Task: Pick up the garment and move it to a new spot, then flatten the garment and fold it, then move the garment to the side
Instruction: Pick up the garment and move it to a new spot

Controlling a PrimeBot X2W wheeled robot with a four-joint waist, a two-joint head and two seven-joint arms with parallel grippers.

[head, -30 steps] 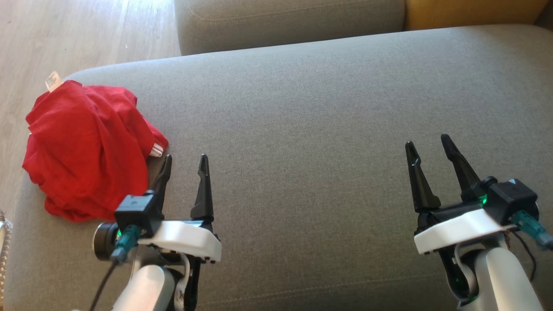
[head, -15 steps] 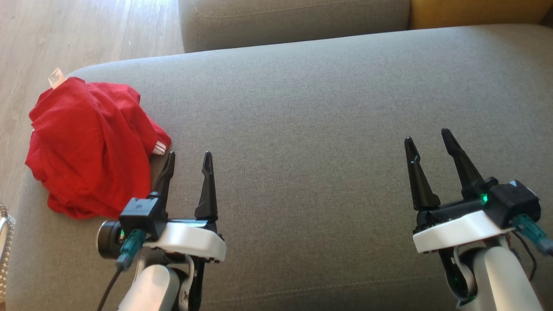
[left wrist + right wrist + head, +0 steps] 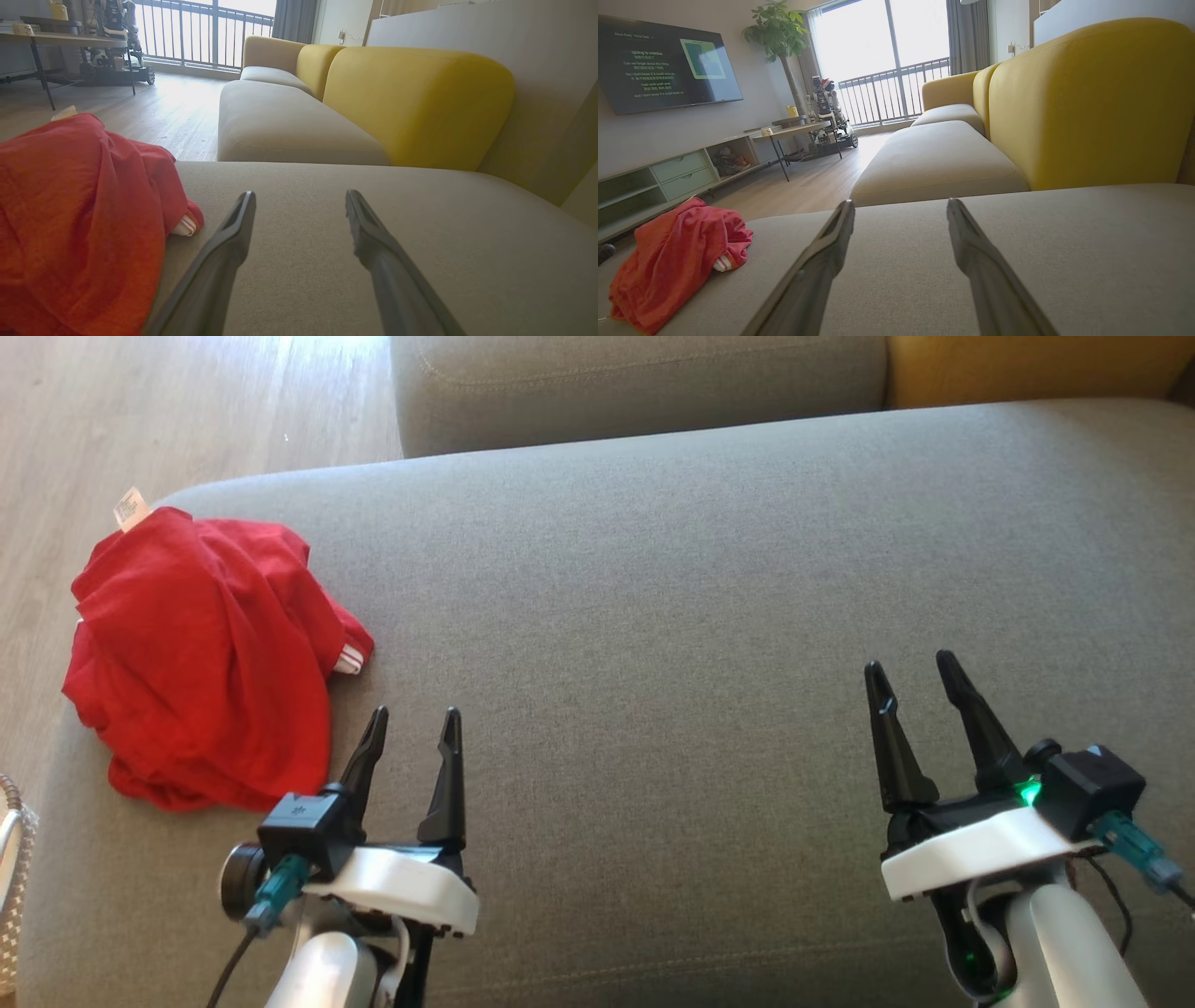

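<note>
Red garment (image 3: 201,653) crumpled at left end of sofa seat (image 3: 653,597), just beside left hand (image 3: 415,712); right hand (image 3: 908,660) well apart. Both spread, empty. Judged light, limp, unlikely to slip (thin knit?); pinch raised top fold

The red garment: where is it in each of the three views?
Head view: red garment at the left, on the grey cushion.
Left wrist view: garment at lower left, close.
Right wrist view: garment at lower left, farther off.
Shared landmark: the white striped hem at its edge.
</note>
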